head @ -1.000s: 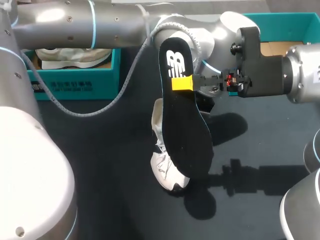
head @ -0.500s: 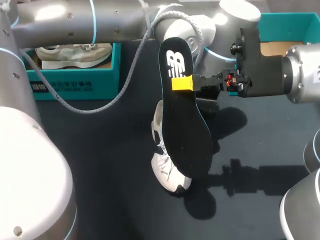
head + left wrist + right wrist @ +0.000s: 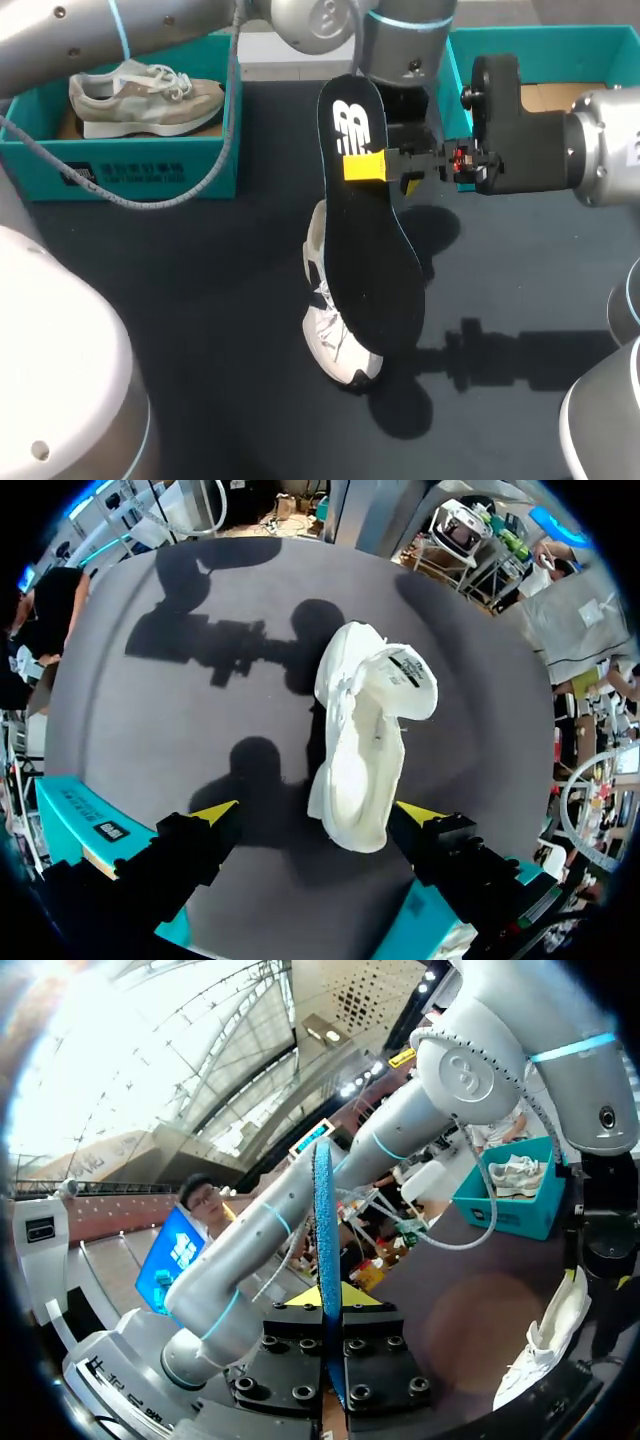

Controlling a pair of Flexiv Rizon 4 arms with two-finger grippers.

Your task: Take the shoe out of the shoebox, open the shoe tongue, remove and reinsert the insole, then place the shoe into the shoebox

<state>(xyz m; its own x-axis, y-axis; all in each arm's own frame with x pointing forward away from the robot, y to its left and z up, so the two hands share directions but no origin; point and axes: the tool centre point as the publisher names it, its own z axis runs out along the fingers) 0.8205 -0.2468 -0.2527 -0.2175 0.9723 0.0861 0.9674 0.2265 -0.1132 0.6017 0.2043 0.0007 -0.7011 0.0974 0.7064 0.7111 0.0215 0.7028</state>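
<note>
Between the two yellow-tipped fingers of our right gripper stood the black insole, pinched from both faces near its logo-marked heel end. The right wrist view showed it edge-on, rising straight out of the clamp. Its free toe end hung over the white shoe, which lay on the dark table with its opening turned up and its tongue folded back, label showing. Our left gripper hovered above that shoe with its fingers spread wide and nothing held between them; the shoe's heel lay ahead of the gap. Further out, a teal shoebox at our left held a second shoe, and another teal box sat at our right, its inside mostly hidden. We judged the insole to be out and its reinsertion to be the step in hand. To do it well, we thought the left gripper should come down and pin the heel or hold the tongue back, so the shoe could not skid. The right arm would then tilt the insole toe-first into the opening, feed it forward along the sole, and let go only once the heel end lay flat. Gripped near the heel, the long free stretch looked likely to bend, so a slow, shallow entry seemed wise, lest the toe fold under.
</note>
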